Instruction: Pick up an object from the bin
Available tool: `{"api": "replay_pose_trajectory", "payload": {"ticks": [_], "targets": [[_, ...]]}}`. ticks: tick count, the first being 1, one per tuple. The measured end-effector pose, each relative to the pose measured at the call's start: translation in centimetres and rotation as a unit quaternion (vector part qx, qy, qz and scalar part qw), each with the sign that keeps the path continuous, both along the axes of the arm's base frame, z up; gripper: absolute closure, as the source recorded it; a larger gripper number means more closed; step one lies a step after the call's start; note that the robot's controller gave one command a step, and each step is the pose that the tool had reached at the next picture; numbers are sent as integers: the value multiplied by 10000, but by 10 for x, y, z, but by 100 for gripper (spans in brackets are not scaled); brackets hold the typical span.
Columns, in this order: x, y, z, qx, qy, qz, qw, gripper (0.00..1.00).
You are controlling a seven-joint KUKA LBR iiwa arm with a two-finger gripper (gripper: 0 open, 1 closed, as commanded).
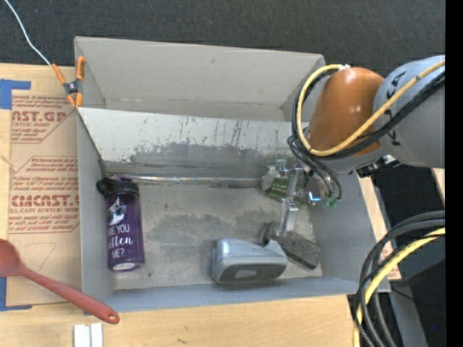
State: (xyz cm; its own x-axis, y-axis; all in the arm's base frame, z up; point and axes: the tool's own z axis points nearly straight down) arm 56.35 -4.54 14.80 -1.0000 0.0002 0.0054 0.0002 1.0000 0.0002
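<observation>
My gripper (281, 226) hangs low at the bin's right side, under the orange-covered wrist. Its tip is just above the near right part of the floor. A dark grey rectangular block (300, 249) lies right below and to the right of it, slanted toward the near right corner. A light grey rounded plastic object with a darker oval inset (246, 262) lies next to the block, at the middle of the near wall. The gripper's tip stands close to the gap between these two; whether it touches either I cannot tell.
A purple bottle with a black cap and white lettering (121, 226) lies lengthwise along the left wall, far from the gripper. Bare floor spans the middle and the back of the bin. The arm comes in over the right rim.
</observation>
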Motion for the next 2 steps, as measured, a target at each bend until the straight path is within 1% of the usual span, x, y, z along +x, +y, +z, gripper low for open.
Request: {"api": "replay_pose_trajectory", "payload": {"ticks": [1,2], "targets": [[1,0,5,-2,-35,4,10000,0],[-36,-18,-65,-5,-41,25,10000,0]]}}
